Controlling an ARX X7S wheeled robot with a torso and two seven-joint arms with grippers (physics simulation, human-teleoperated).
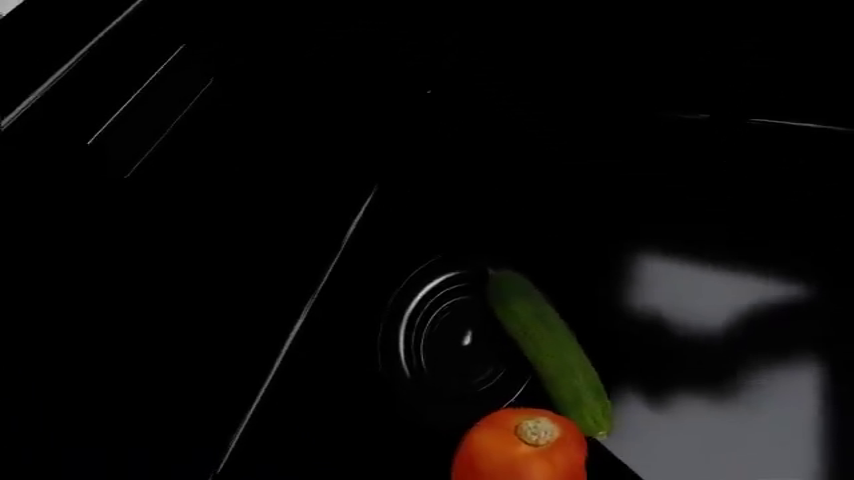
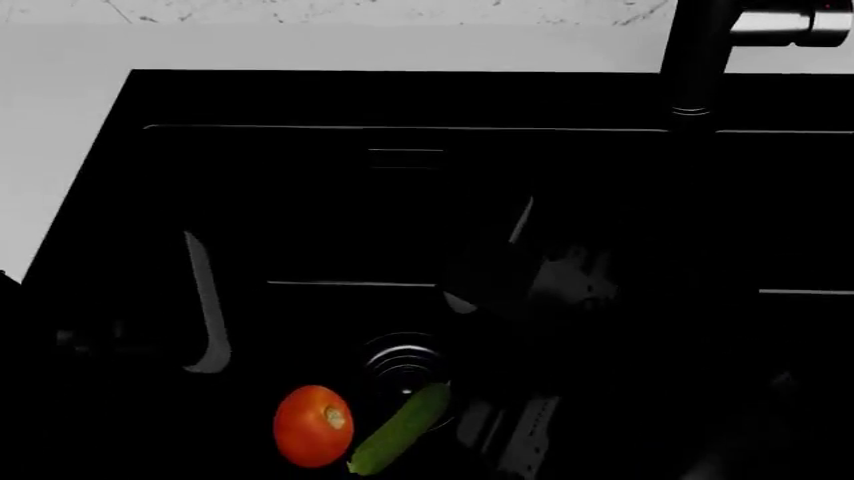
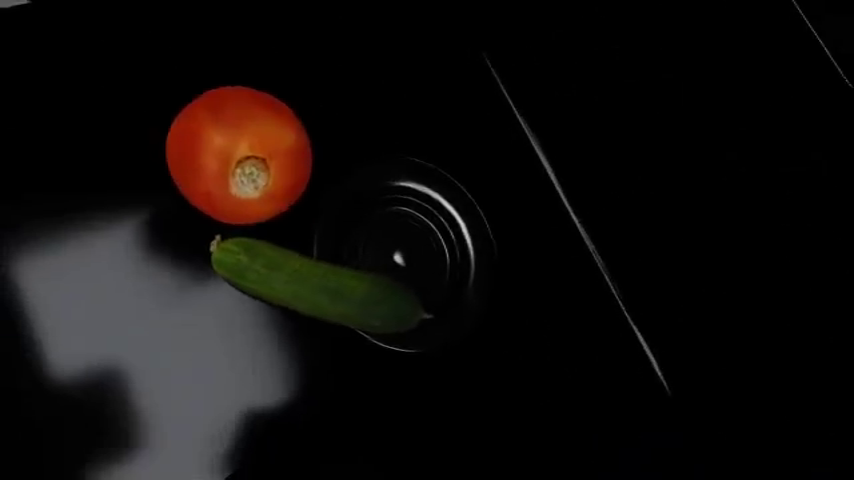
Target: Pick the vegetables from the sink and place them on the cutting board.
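Note:
A red-orange tomato (image 2: 314, 426) and a slim green cucumber (image 2: 400, 428) lie side by side on the floor of the black sink (image 2: 400, 128), beside its ridged drain (image 2: 400, 362). One end of the cucumber (image 1: 550, 350) overlaps the drain's edge (image 1: 454, 335). The tomato (image 3: 239, 153) shows its pale stem scar, and the cucumber (image 3: 318, 285) lies just apart from it. Neither wrist view shows gripper fingers. A dark arm mass (image 2: 534, 290) hangs over the basin above the vegetables, and its jaws merge with the black. The cutting board is out of view.
A dark faucet (image 2: 701, 60) rises at the sink's back right. Pale countertop (image 2: 54, 150) borders the basin on the left and behind. A faint dark arm shape (image 2: 94, 340) sits low at the left. The sink walls are steep and black.

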